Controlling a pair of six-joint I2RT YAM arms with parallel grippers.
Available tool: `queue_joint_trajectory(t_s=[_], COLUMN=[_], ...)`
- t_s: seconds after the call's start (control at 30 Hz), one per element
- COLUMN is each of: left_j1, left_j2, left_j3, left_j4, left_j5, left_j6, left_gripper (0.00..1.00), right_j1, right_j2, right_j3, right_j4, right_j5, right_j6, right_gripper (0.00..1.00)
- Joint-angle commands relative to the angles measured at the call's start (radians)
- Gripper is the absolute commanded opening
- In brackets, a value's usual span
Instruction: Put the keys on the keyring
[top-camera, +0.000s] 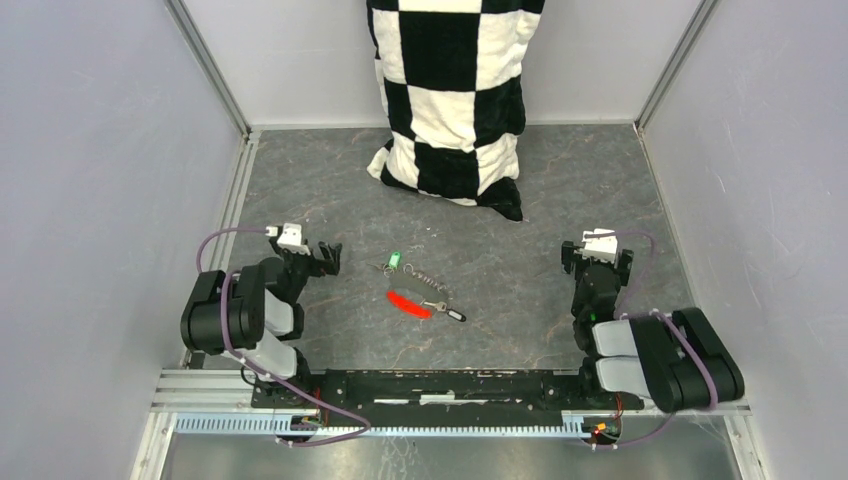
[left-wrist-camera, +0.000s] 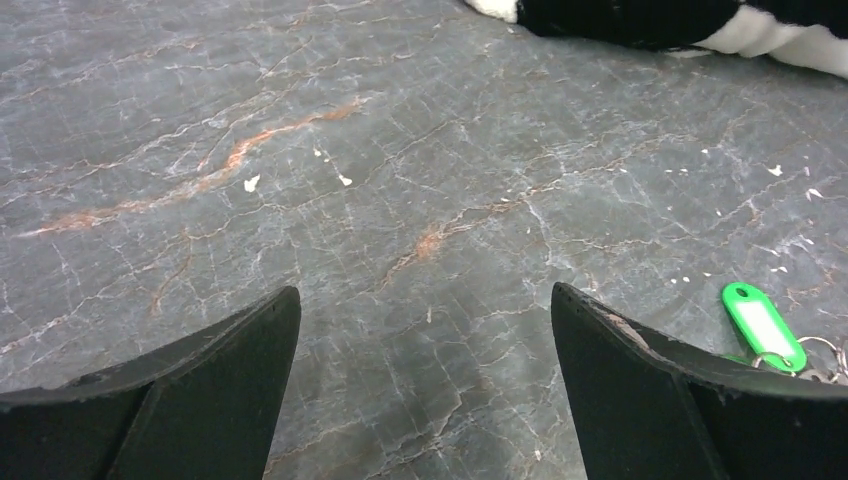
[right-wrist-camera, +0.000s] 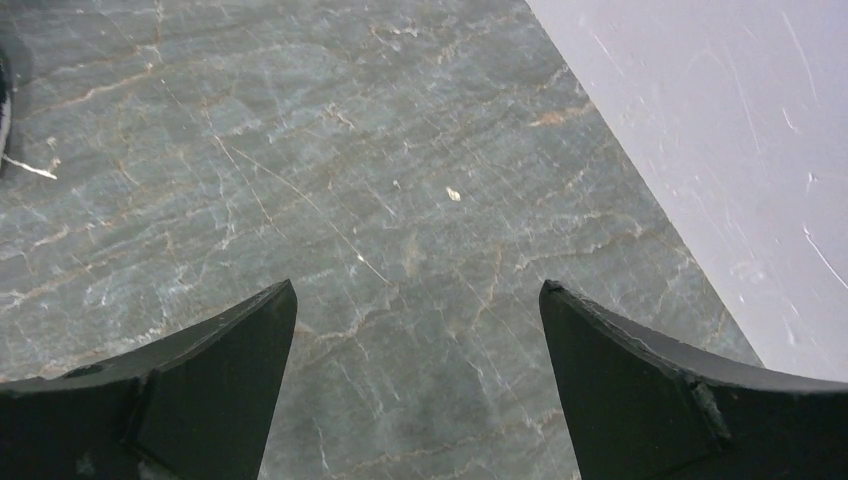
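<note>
Keys (top-camera: 394, 261) beside keyring (top-camera: 408, 303), before the pillow (top-camera: 450, 100)

Table (top-camera: 560, 190): marbled dark grey, veined white and rust
Cushion (top-camera: 450, 90): black-and-white checks
Upper key (top-camera: 394, 260): green tag
Lower key (top-camera: 456, 315): black tag
Keyring (top-camera: 408, 303): red tag

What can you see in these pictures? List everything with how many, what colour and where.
pillow: one, black and white checked, upright at the back middle of the table
green-tagged key: one, bright green tag, middle of the table, the item closest to the left arm
keyring: one, red tag with a silvery beaded chain, just on the arms' side of the green tag
black-tagged key: one, black tag, by the right end of the red tag
table: one, grey marbled top, between pale walls
left gripper: one, black, open and empty, left of the keys
right gripper: one, black, open and empty, on the right near the side wall
</note>
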Motion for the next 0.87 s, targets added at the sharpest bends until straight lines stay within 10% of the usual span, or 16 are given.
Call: queue_joint_trajectory(t_s=[0.0,0.83], left_j1=[0.000,-0.090], left_j2=[-0.005,-0.013], left_j3=[0.059,0.127], left_j4=[0.085,-0.059], left_j5=[-0.051,-0.172], left_j6=[-0.028,0.020], left_gripper=[1.00,1.00], right_j1=[-0.005,-0.043], right_j2=[0.151,0.115], right_j3=[-0.114,-0.096], right_j4=[0.430,0.328], right_j5=[-0.064,-0.129], right_j6=[-0.077,-0.049], right_gripper=[0.98,0.98])
